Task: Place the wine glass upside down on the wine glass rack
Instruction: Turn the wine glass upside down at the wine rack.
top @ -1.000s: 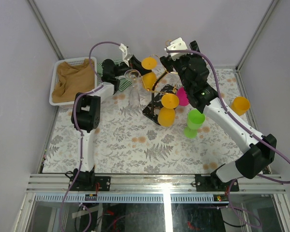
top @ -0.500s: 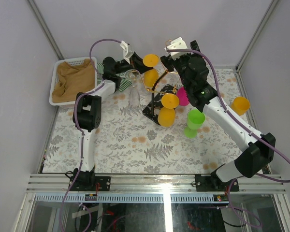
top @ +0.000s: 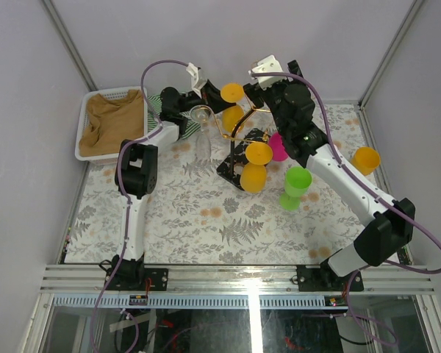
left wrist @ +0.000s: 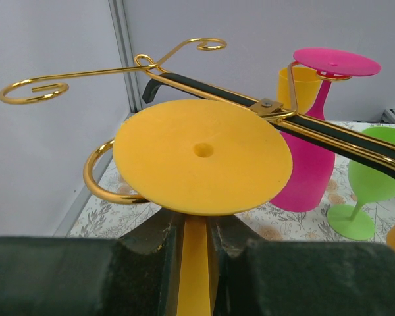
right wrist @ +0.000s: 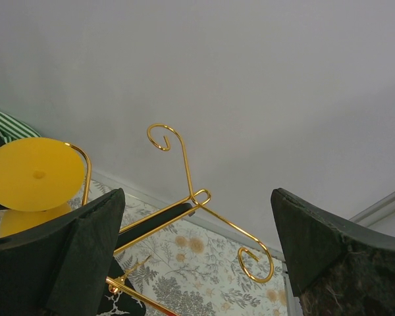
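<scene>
A yellow wine glass (top: 232,105) hangs upside down, its round foot (left wrist: 202,156) uppermost. My left gripper (left wrist: 194,230) is shut on its stem, seen from above (top: 213,95) at the rack's far left side. The gold wine glass rack (top: 244,126) stands on a black speckled base (top: 231,165). One curled gold hook (left wrist: 100,181) bends round the left rim of the foot, partly under it. My right gripper (right wrist: 197,197) stands open above the rack's top arms (right wrist: 204,197), holding nothing; from above it (top: 257,90) is at the rack's far right side.
On the rack hang a pink glass (left wrist: 316,158), a clear glass and another yellow glass (top: 256,165). A green glass (top: 294,187) and an orange glass (top: 365,159) stand on the floral table. A white basket (top: 84,121) with brown cloth sits far left.
My left gripper has carried the yellow glass a little up and to the right, closer to the rack's arms. The right gripper has barely shifted.
</scene>
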`<state>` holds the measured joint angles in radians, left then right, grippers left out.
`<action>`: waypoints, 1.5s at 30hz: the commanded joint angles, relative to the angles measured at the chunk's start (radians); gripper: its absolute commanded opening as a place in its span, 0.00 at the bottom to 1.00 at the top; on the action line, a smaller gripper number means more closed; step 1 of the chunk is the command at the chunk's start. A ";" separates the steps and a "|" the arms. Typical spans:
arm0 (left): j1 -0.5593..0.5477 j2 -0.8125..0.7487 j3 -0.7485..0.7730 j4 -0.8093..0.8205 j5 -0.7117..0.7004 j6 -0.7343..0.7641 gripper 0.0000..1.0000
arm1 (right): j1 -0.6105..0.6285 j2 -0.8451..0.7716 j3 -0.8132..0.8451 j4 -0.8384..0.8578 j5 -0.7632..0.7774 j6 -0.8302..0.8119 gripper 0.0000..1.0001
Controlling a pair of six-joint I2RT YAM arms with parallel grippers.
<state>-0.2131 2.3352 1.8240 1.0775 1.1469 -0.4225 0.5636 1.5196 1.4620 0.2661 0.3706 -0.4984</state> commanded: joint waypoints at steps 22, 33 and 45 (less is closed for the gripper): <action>-0.005 0.090 0.098 0.062 -0.148 0.011 0.00 | -0.020 0.053 0.113 0.034 -0.024 -0.024 0.99; 0.011 0.095 0.100 0.061 -0.242 0.035 0.01 | -0.024 0.068 0.125 0.036 -0.027 -0.028 0.99; 0.035 0.019 -0.021 0.107 -0.219 0.039 0.00 | -0.026 0.073 0.123 0.039 -0.041 -0.016 0.99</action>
<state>-0.1944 2.4115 1.8507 1.1236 0.9344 -0.4114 0.5430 1.5890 1.5345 0.2653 0.3458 -0.5144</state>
